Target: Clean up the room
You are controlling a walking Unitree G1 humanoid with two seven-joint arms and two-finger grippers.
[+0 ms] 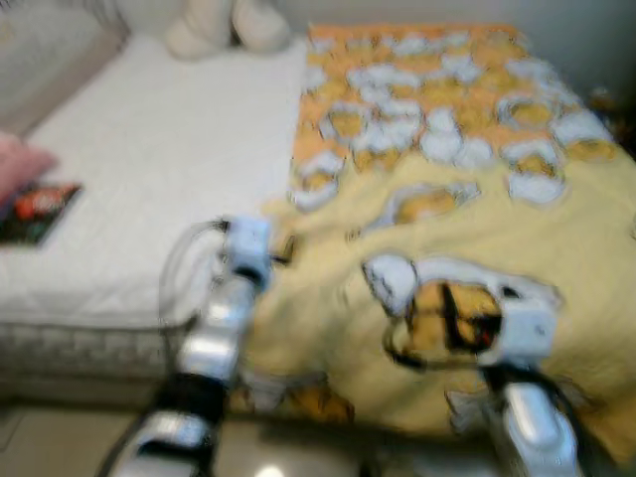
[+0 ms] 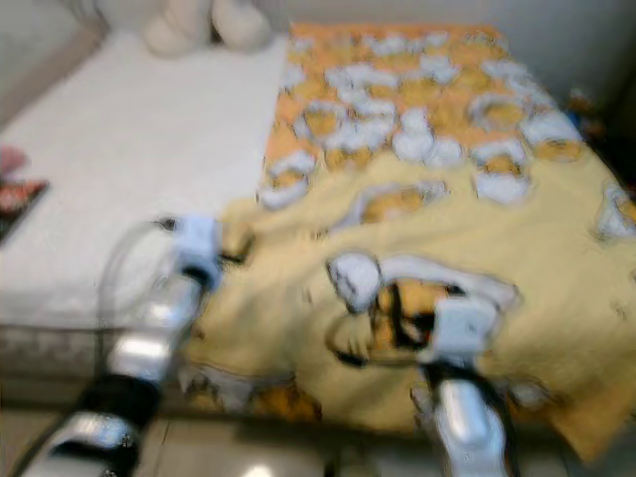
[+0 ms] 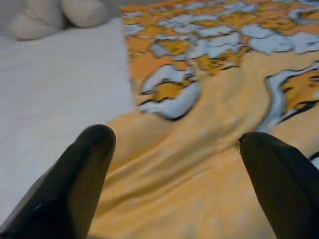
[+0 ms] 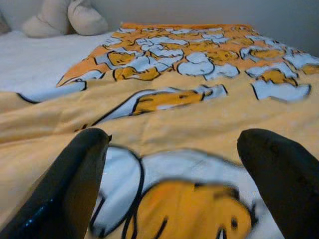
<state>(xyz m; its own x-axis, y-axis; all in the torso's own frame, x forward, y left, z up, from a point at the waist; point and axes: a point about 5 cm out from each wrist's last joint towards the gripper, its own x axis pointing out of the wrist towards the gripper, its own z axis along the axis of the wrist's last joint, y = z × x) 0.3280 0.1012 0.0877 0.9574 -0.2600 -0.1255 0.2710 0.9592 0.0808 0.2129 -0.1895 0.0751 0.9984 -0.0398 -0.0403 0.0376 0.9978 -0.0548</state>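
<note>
A yellow and orange blanket with a cartoon pattern covers the right part of a bed and is rumpled near the front edge. My left gripper is open, low over the blanket's left edge where it meets the white sheet. Over a large cartoon figure near the front of the blanket, my right gripper is also open. Nothing sits between the fingers of either one. In the eye views both silver arms reach over the bed's front edge, the left gripper and the right gripper. These views are blurred.
A cream plush toy lies at the head of the bed. A dark magazine and a pink item rest on the sheet at far left. Pale floor runs below the mattress front.
</note>
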